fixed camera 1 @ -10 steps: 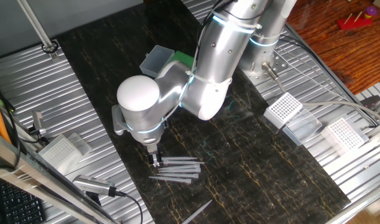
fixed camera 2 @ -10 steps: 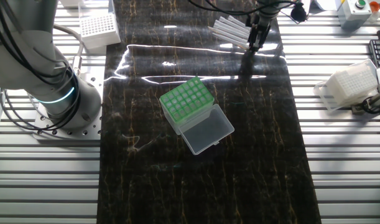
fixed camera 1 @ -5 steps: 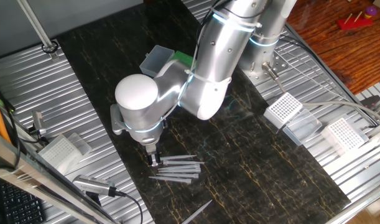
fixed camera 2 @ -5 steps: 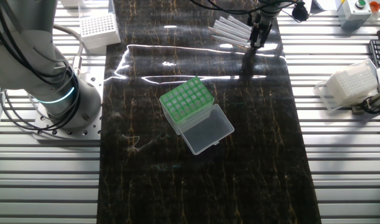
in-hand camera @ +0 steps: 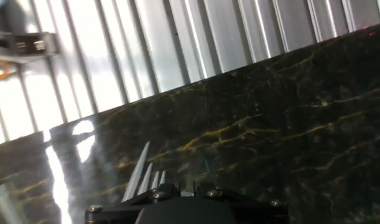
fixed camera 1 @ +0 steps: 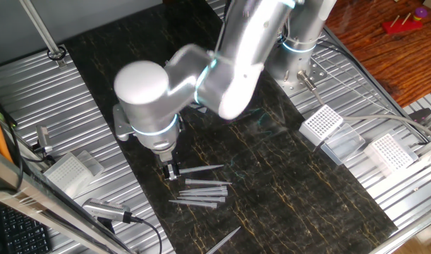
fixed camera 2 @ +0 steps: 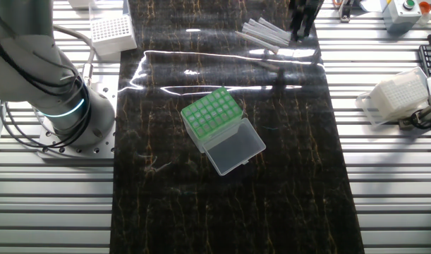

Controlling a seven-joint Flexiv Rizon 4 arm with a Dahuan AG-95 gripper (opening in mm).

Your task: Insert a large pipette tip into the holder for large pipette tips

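From one fixed view, my gripper [fixed camera 1: 172, 171] hangs raised over the bench, up and left of the pile of tips. One tip [fixed camera 1: 201, 169] juts from it toward 3 o'clock, set apart above the pile [fixed camera 1: 201, 193] lying on the bench [fixed camera 1: 286, 183], so I judge I am clenched on that tip near its wide end, though the fingers are too small to be sure. The holder is hidden behind my arm here.

From the other fixed view, my gripper [fixed camera 2: 300, 21] sits at the 12 o'clock edge, just beside the pile [fixed camera 2: 261, 34]. The holder [fixed camera 2: 212, 115], green top up and lid folded open toward 5 o'clock, stands mid-bench, well apart from me.

In the hand view, pale tapered points [in-hand camera: 140, 171] fan out just ahead of my fingers over the dark bench [in-hand camera: 289, 124]; the grip itself is hidden under the gripper body.

The tip looks featherlight, thin-walled plastic: smooth, a bit slippery, stiff along its length but likely to flex or pivot under a hard squeeze. I judge the wide collar end the right place to hold, leaving the narrow point free to enter a hole, with gentle pressure so it doesn't swing.
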